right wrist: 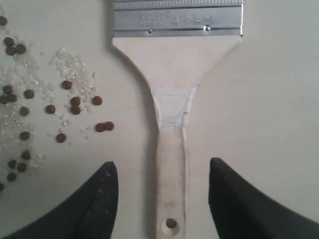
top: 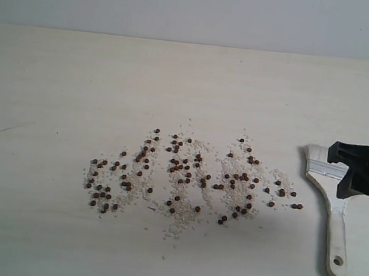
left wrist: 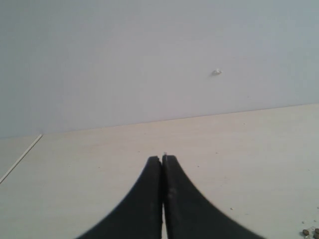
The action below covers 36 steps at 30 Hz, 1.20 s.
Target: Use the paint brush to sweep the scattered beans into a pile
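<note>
The paint brush (top: 336, 220) lies flat on the table (top: 78, 71) at 3 o'clock of the scattered beans (top: 186, 175) (handle end toward 5 o'clock), the right gripper (right wrist: 162, 167) spread wide astride its handle without touching it, while the left gripper (left wrist: 162, 159) is pressed closed, empty.

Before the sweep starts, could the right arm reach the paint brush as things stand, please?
Probably yes: the right gripper is open with the paint brush handle lined up between its jaws; nothing covers it; the beans lie aside.
</note>
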Each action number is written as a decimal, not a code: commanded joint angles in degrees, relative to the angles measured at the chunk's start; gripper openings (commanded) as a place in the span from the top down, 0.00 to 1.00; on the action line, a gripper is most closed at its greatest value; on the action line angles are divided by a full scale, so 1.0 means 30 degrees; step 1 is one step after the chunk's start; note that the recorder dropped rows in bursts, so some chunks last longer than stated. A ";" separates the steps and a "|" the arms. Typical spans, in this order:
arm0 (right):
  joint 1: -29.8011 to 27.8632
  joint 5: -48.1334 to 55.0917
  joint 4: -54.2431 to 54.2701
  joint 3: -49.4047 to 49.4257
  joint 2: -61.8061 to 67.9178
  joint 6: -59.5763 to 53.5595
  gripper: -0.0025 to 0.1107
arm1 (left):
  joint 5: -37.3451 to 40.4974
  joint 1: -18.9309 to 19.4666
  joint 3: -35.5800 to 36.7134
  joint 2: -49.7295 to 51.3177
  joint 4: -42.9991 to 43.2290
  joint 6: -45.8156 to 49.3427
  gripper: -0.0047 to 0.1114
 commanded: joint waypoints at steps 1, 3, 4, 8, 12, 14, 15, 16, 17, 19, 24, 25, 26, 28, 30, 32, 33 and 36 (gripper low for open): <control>-0.0083 -0.1345 -0.0511 0.0100 0.1659 0.0000 0.52 | -0.0039 0.0029 0.0062 -0.0011 0.0026 -0.0176 0.96; -0.0083 -0.2250 -0.0543 0.0100 0.2488 0.0000 0.52 | -0.0039 0.0029 0.0062 -0.0011 0.0026 -0.0176 0.96; -0.0083 -0.2564 -0.0543 0.0100 0.2974 0.0000 0.52 | -0.0039 0.0029 0.0062 -0.0011 0.0026 -0.0176 0.96; -0.0083 -0.4049 -0.0815 0.0100 0.4661 0.0000 0.52 | -0.0039 0.0029 0.0062 -0.0011 0.0026 -0.0176 0.96; -0.0083 -0.4913 -0.1131 0.0100 0.5796 0.0000 0.52 | -0.0039 0.0029 0.0062 -0.0011 0.0026 -0.0176 0.96; -0.0083 -0.5059 -0.1264 0.0021 0.6090 0.0000 0.52 | -0.0039 0.0029 0.0062 -0.0011 0.0026 -0.0176 0.96; -0.0083 -0.5152 -0.1384 -0.0059 0.6227 0.0000 0.52 | -0.0039 0.0029 0.0062 -0.0011 0.0026 -0.0176 0.96; -0.0083 -0.5146 -0.1381 -0.0160 0.6380 0.0000 0.52 | -0.0039 0.0029 0.0062 -0.0011 0.0026 -0.0176 0.96; -0.0083 -0.4897 -0.1381 -0.0439 0.6522 0.0000 0.52 | -0.0039 0.0029 0.0062 -0.0011 0.0026 -0.0176 0.96; -0.0083 -0.4024 -0.1477 -0.0932 0.6699 0.0000 0.52 | -0.0039 0.0029 0.0062 -0.0011 0.0026 -0.0176 0.96; -0.0083 -0.0705 -0.1850 -0.2470 0.6865 0.0000 0.52 | -0.0039 0.0029 0.0062 -0.0011 0.0026 -0.0176 0.96; -0.0083 -0.0388 -0.1850 -0.2623 0.6865 0.0000 0.52 | -0.0039 0.0029 0.0062 -0.0011 0.0026 -0.0176 0.96; -0.0083 -0.0146 -0.1850 -0.2724 0.6865 0.0000 0.52 | -0.0039 0.0029 0.0062 -0.0011 0.0026 -0.0176 0.96; -0.0083 -0.0005 -0.1850 -0.2871 0.6865 0.0000 0.52 | -0.0039 0.0029 0.0062 -0.0011 0.0026 -0.0176 0.96; -0.0083 -0.0072 -0.1850 -0.2956 0.6865 0.0000 0.53 | -0.0039 0.0029 0.0062 -0.0011 0.0026 -0.0176 0.96; -0.0083 -0.0216 -0.1646 -0.2956 0.6865 0.0000 0.52 | -0.0039 0.0029 0.0062 -0.0011 0.0026 -0.0176 0.96; -0.0083 -0.0216 -0.1570 -0.2956 0.6885 0.0000 0.52 | -0.0039 0.0029 0.0062 -0.0011 0.0026 -0.0176 0.96; -0.0083 -0.0106 -0.0526 -0.2956 0.7052 -0.0123 0.52 | -0.0039 0.0029 0.0062 -0.0011 0.0026 -0.0176 0.96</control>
